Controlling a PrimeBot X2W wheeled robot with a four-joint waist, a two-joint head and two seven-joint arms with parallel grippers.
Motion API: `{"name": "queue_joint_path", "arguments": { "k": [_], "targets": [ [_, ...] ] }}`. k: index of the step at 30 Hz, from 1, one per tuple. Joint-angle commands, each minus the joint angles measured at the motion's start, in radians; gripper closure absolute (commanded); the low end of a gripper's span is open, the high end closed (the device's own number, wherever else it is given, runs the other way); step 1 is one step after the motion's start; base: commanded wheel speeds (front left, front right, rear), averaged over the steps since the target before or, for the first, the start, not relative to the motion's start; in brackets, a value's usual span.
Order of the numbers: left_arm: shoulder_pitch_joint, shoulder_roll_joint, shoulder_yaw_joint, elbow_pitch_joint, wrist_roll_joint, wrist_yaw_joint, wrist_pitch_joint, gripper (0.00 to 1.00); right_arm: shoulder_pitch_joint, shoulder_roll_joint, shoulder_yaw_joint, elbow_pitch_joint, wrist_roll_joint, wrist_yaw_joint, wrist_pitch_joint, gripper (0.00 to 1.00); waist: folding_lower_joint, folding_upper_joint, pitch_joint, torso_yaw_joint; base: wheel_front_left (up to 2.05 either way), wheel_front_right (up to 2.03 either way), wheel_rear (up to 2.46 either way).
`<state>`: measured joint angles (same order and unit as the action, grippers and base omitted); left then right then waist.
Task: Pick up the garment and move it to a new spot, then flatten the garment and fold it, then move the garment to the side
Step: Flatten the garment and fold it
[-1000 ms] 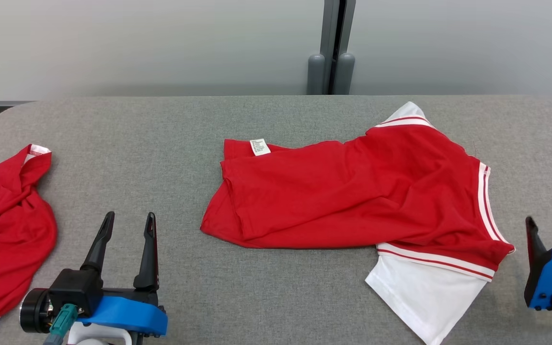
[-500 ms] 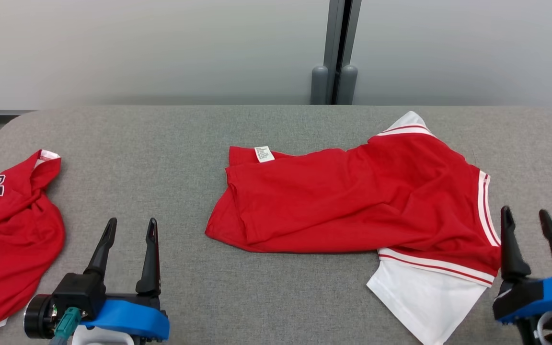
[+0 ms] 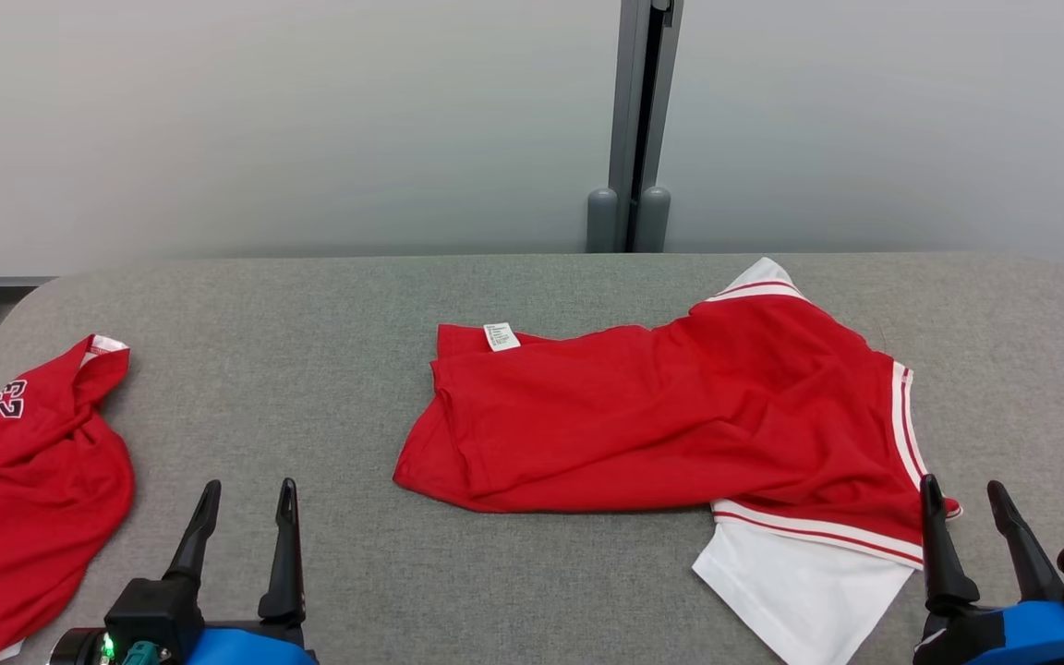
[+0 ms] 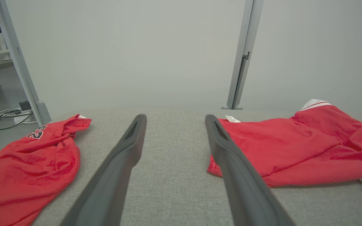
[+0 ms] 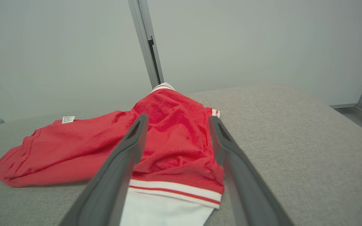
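We have brought the right gripper [image 3: 963, 484], jaws spread and empty, beside the rumpled red-and-white fabric jersey [image 3: 661, 425]; we judge a grasp imminent. The left gripper [image 3: 250, 484] is likewise released.

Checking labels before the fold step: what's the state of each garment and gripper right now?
centre garment: rumpled, partly doubled over, white panel sticking out, lying on the table, not held.
numbered garment: bunched at the table's left end, untouched.
left gripper: open, empty, between the two garments.
right gripper: open, empty, by the centre garment's striped edge.
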<state>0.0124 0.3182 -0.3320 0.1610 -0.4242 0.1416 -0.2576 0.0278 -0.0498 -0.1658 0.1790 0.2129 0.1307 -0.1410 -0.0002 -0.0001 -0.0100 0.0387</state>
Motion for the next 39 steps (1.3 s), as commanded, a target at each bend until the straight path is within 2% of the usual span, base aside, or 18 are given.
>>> {"name": "queue_joint_path", "arguments": {
  "k": [1, 15, 19, 21, 22, 24, 26, 29, 34, 39],
  "targets": [
    [0.008, 0.0, 0.005, -0.003, -0.004, 0.006, -0.005, 0.0, 0.012, -0.002, 0.001, 0.002, 0.002, 0.0, 0.002, 0.0, 0.0002, 0.0001, -0.003, -0.001, 0.0, 0.0, 0.0],
    [0.022, 0.007, 0.006, -0.022, -0.006, 0.015, -0.004, 0.0, 0.008, -0.001, -0.016, 0.016, 0.004, 0.0, 0.041, 0.0, 0.0002, 0.0001, 0.0, 0.0, 0.0, 0.0, 0.0],
    [0.014, 0.008, 0.003, -0.031, -0.007, 0.017, 0.002, 0.0, -0.034, -0.001, -0.017, 0.047, -0.047, 0.0, 0.165, 0.0, 0.0002, 0.0001, 0.011, 0.001, 0.0, 0.0, 0.0],
    [0.007, 0.011, 0.002, -0.037, -0.005, 0.018, 0.005, 0.0, -0.067, -0.002, -0.027, 0.054, -0.116, 0.0, 0.26, 0.0, 0.0002, 0.0001, 0.021, 0.002, 0.0, 0.0, 0.0],
    [0.007, 0.011, 0.002, -0.037, -0.005, 0.018, 0.005, 0.0, -0.067, -0.002, -0.027, 0.054, -0.116, 0.0, 0.26, 0.0, 0.0002, 0.0001, 0.021, 0.002, 0.0, 0.0, 0.0],
    [0.0, 0.013, 0.0, -0.042, -0.002, 0.02, 0.005, 0.0, -0.108, -0.002, -0.025, 0.052, -0.186, 0.0, 0.346, 0.0, 0.0002, 0.0001, 0.031, 0.004, 0.0, 0.0, 0.0],
    [-0.006, 0.013, -0.003, -0.047, -0.001, 0.02, 0.007, 0.0, -0.149, -0.003, 0.009, 0.051, -0.262, 0.0, 0.427, 0.0, 0.0002, 0.0001, 0.042, 0.009, 0.0, 0.0, 0.0],
    [-0.02, 0.013, -0.007, -0.051, 0.001, 0.017, 0.009, 0.0, -0.222, -0.04, 0.068, 0.072, -0.311, 0.0, 0.518, 0.0, 0.0002, 0.0001, 0.062, 0.018, 0.0, 0.0, 0.0],
    [-0.043, 0.007, -0.02, -0.053, 0.003, 0.008, 0.011, 0.0, -0.329, -0.112, 0.151, 0.168, -0.311, 0.0, 0.62, 0.0, 0.0002, 0.0001, 0.097, 0.046, 0.0, 0.0, 0.0],
    [-0.069, 0.003, -0.027, -0.05, 0.007, 0.002, 0.01, 0.0, -0.404, -0.163, 0.167, 0.292, -0.277, 0.0, 0.659, 0.0, 0.0002, 0.0001, 0.139, 0.086, 0.0, 0.0, 0.0]
  ]
}}
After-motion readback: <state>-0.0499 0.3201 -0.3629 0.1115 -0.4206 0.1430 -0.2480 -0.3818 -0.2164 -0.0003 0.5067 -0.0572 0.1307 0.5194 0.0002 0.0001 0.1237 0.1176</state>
